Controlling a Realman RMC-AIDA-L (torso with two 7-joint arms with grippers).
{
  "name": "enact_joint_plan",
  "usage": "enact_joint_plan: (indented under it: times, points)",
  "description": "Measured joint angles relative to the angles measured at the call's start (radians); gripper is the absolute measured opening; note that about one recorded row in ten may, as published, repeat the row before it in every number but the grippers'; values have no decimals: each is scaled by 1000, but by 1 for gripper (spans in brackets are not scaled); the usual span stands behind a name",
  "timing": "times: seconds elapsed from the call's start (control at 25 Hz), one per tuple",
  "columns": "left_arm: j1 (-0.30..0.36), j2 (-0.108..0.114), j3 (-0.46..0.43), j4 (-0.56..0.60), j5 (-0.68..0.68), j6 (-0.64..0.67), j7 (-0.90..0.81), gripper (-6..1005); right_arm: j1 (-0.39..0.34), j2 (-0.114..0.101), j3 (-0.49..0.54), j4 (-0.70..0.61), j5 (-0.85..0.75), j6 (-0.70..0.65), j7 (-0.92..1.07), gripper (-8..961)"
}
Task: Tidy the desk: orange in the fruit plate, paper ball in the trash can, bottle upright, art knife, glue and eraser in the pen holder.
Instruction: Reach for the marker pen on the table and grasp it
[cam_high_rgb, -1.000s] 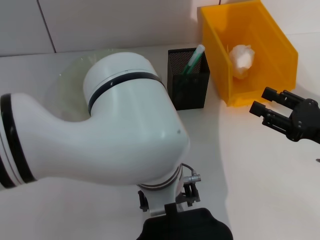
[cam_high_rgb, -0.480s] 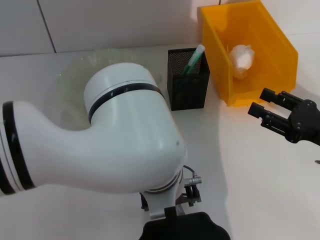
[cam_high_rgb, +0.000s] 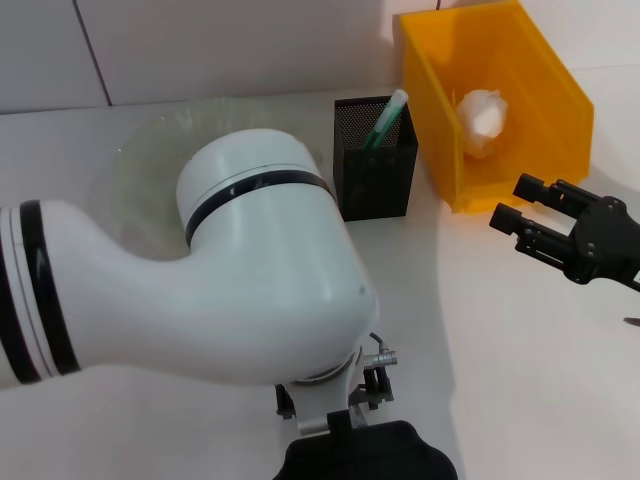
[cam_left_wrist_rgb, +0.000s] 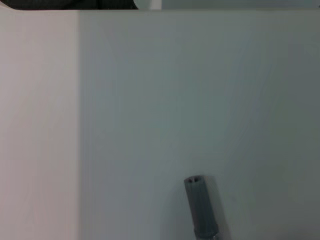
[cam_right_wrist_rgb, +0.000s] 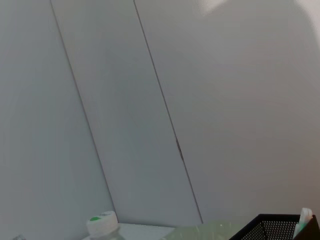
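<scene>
Looking down from the head camera, you are seeing the left arm's big white elbow filling the lower left of the picture and covering much of the desk (cam_high_rgb: 520, 390). The left gripper is sitting below the arm at the bottom edge, and you cannot tell how its fingers stand. Behind the arm, the fruit plate (cam_high_rgb: 140, 150) is showing only its pale-green scalloped rim; whether the orange is lying in it you cannot tell. The pen holder (cam_high_rgb: 375, 160) is standing upright just beside the trash can (cam_high_rgb: 520, 100), and a green-and-white stick is leaning out of its top. The paper ball (cam_high_rgb: 482, 118) is lying inside the trash can. The right gripper (cam_high_rgb: 518, 218) is hovering above the desk just in front of the trash can, its black fingers (cam_high_rgb: 530, 186) spread apart and holding nothing.

Turning to the left wrist camera, you are getting mostly bare white surface, with one short grey cylinder (cam_left_wrist_rgb: 201, 206) lying on it near the picture's edge; what it is you cannot tell.

Moving to the right wrist camera, you are facing the white panelled wall (cam_right_wrist_rgb: 160, 100). Along the picture's edge the bottle (cam_right_wrist_rgb: 103, 225) is showing its white cap marked green, apparently upright, the fruit plate's greenish rim is peeking beside it, and the pen holder's black mesh corner is sitting nearby. The eraser is not appearing in any view.
</scene>
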Motion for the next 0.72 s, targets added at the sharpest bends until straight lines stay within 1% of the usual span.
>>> enact_joint_plan:
  times: [0.08, 0.2, 0.24, 0.36, 0.72]
  points:
    - [-17, 0, 10, -13, 2, 6, -12, 730, 2, 1, 0, 1, 0, 2, -3, 648]
    - [-17, 0, 10, -13, 2, 6, -12, 731, 5, 4, 0, 2, 0, 3, -8, 648]
    - [-47, -1, 25, -45, 0, 13, -25, 732, 6, 6, 0, 3, 0, 4, -11, 648]
    - [-62, -1, 38, -55, -3, 18, -35, 732, 9, 8, 0, 4, 0, 6, -15, 649]
    - [-84, 1, 44, -70, -5, 30, -35, 733, 11, 8, 4, 3, 0, 6, -25, 649]
